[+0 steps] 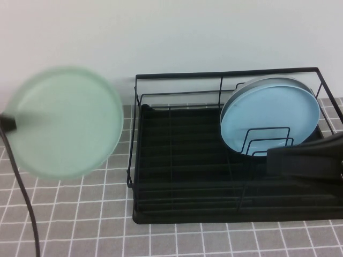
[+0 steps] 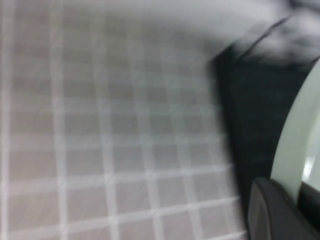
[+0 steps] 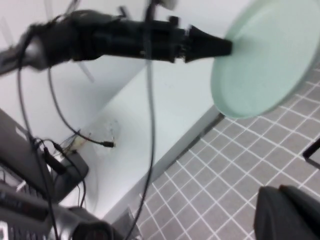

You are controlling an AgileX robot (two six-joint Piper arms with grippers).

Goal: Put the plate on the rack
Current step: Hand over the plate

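Observation:
The pale mint-green plate [image 1: 63, 122] hangs tilted in the air left of the rack, above the tiled table. My left gripper [image 1: 9, 123] is shut on its left rim. In the left wrist view the plate's rim [image 2: 295, 145] runs between dark fingers [image 2: 272, 210]. The right wrist view shows the left gripper [image 3: 225, 47] pinching the plate [image 3: 265, 55]. The black wire rack [image 1: 177, 171] stands centre-right. My right gripper [image 1: 271, 159] hovers over the rack's right side, shut and empty; it also shows in the right wrist view [image 3: 287, 215].
A light blue plate [image 1: 268, 120] stands upright in the looped dividers [image 1: 265, 142] at the rack's right back. A black cable [image 1: 27, 214] trails from the left arm down the table's left. White wall behind. Grey tiled tabletop [image 1: 80, 225] in front.

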